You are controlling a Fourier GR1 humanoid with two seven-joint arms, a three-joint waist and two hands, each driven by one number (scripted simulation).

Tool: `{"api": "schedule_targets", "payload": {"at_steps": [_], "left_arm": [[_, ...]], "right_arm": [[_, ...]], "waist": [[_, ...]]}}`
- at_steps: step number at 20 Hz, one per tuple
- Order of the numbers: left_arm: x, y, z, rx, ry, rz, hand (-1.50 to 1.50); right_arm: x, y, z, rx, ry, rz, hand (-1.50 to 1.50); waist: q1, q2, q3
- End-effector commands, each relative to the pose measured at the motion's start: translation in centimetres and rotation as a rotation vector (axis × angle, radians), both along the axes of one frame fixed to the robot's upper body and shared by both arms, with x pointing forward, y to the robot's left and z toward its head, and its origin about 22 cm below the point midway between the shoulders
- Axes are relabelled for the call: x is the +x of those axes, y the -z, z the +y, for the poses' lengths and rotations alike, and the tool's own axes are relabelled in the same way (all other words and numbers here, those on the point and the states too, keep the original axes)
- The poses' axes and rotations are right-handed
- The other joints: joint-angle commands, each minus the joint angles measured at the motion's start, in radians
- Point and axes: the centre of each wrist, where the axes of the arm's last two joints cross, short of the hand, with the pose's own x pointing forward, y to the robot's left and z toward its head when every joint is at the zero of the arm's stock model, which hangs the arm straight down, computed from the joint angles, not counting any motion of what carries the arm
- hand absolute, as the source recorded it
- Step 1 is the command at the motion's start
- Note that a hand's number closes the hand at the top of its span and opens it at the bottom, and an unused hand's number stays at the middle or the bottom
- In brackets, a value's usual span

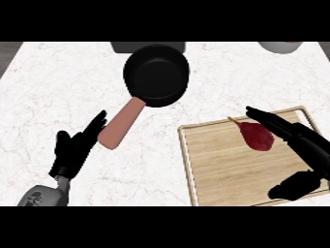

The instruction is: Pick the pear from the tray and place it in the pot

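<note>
A dark red pear [257, 135] with a thin stem lies on the wooden tray [224, 167] at the right. My right hand [307, 145] is open over the tray, its straight fingers reaching alongside the pear's right side and its thumb [293, 186] spread low near the tray's front edge. The black pot [157, 75] with a long pinkish handle [121, 125] sits on the counter at the upper middle. My left hand [77, 147] rests open at the lower left, fingers up, just left of the handle's end.
A grey object [147, 46] shows partly behind the pot at the counter's far edge. A pale bowl [280, 46] sits at the far right corner. The white marble counter [46, 87] stretches wide at the left.
</note>
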Motion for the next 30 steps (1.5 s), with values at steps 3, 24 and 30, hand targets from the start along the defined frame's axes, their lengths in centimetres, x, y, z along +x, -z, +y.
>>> {"api": "schedule_targets", "payload": {"at_steps": [3, 24, 30], "left_arm": [[-0.7, -0.5, 0.3, 0.005, 0.007, 0.001, 0.0], [-0.7, 0.9, -0.4, -0.006, -0.005, -0.003, 0.0], [-0.6, 1.4, 0.0, -0.01, 0.017, -0.003, 0.0]], "right_arm": [[2.6, 2.5, -2.0, 0.018, 0.03, -0.045, -1.5], [6.0, 7.3, -3.5, 0.353, -0.1, 0.17, -1.5], [7.9, 10.9, -4.6, 0.401, -0.089, 0.247, -1.5]], "waist": [[-0.001, -0.001, 0.001], [-0.004, -0.002, 0.0], [0.005, 0.001, 0.001]]}}
